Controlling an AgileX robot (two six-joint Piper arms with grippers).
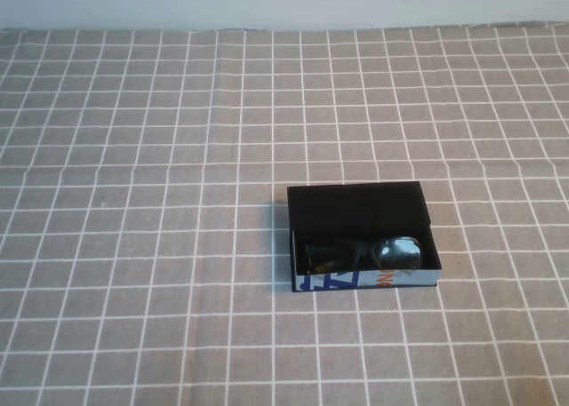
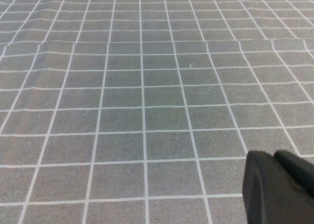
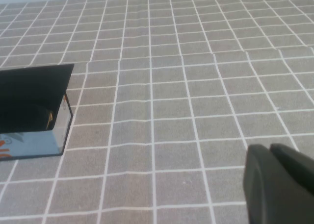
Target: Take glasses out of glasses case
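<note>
The glasses case [image 1: 356, 206] lies open on the checked cloth, right of the middle, its white printed front side [image 1: 369, 280] towards me. The black glasses [image 1: 364, 253] lie inside it, one shiny lens [image 1: 398, 250] at the right end. The case also shows in the right wrist view [image 3: 29, 96], well away from my right gripper [image 3: 271, 150], which is shut and empty over bare cloth. My left gripper [image 2: 274, 158] is shut and empty over bare cloth, with no object in its view. Neither gripper shows in the high view.
A grey tablecloth [image 1: 160, 246] with a white grid covers the whole table. A pale wall [image 1: 284, 2] runs along the far edge.
</note>
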